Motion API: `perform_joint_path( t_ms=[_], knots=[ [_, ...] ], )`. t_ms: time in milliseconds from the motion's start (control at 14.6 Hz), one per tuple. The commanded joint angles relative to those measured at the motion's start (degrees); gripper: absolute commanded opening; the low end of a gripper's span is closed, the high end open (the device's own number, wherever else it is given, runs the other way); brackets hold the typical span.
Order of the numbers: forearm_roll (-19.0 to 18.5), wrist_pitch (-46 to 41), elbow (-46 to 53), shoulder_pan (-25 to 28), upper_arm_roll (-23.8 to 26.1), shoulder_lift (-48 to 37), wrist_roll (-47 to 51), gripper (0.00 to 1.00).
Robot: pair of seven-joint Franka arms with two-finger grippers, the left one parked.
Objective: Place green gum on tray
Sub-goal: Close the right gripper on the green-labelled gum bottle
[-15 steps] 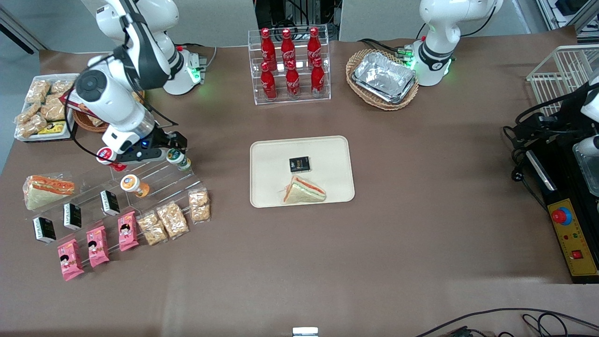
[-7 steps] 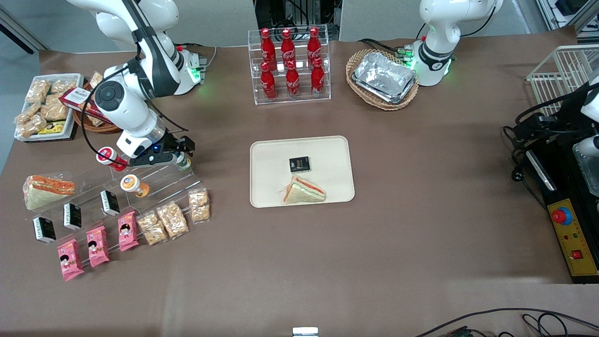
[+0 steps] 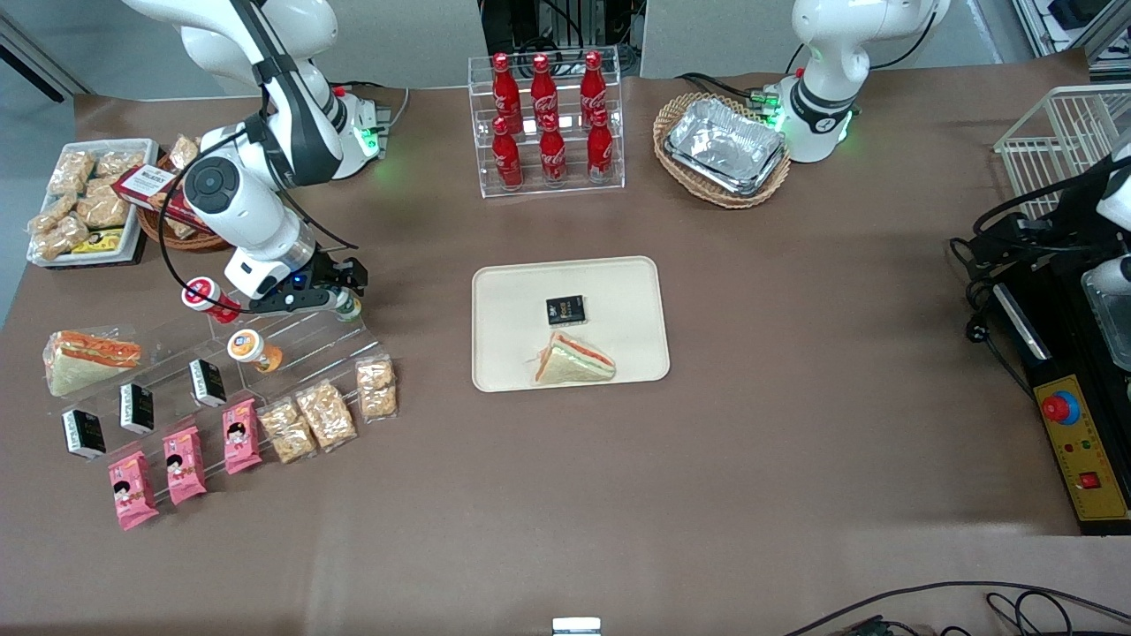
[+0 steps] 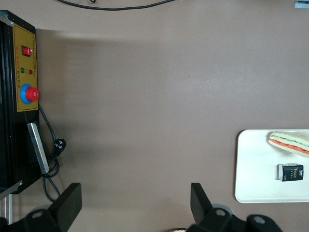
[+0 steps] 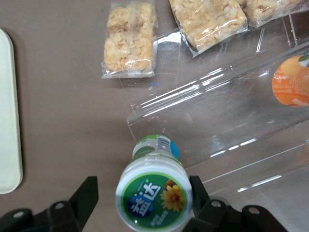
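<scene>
The green gum stands upright at the end of a clear acrylic step rack, its green-and-white lid facing the right wrist camera. My right gripper is open and straddles the bottle: one finger is close against the lid, the other stands a gap away. In the front view the gripper covers most of the gum. The cream tray lies mid-table toward the parked arm's end, holding a sandwich and a black packet. The tray's edge shows in the right wrist view.
An orange-lidded bottle and a red-lidded bottle lie on the rack beside the gum. Snack packets lie nearer the front camera. A cola bottle rack and a wicker basket with foil containers stand farther away.
The right arm has come down over the green gum, so the gripper now straddles the bottle and hides most of it in the front view. The gum has not moved.
</scene>
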Motion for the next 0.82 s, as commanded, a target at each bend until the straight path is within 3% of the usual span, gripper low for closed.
perform_joint_path(
  t_ms=[0, 342, 547, 752],
  knots=[
    [-0.84, 0.83, -0.78, 0.03, -0.27, -0.23, 0.17, 0.64],
    [-1.02, 0.48, -0.61, 0.03, -0.27, -0.15, 0.17, 0.3],
    [-1.2, -2.67, 1.32, 0.03, -0.27, -3.55, 0.0, 0.28],
    [-1.2, -20.63, 13.14, -0.15, -0.71, -5.77, -1.41, 0.28]
  ],
)
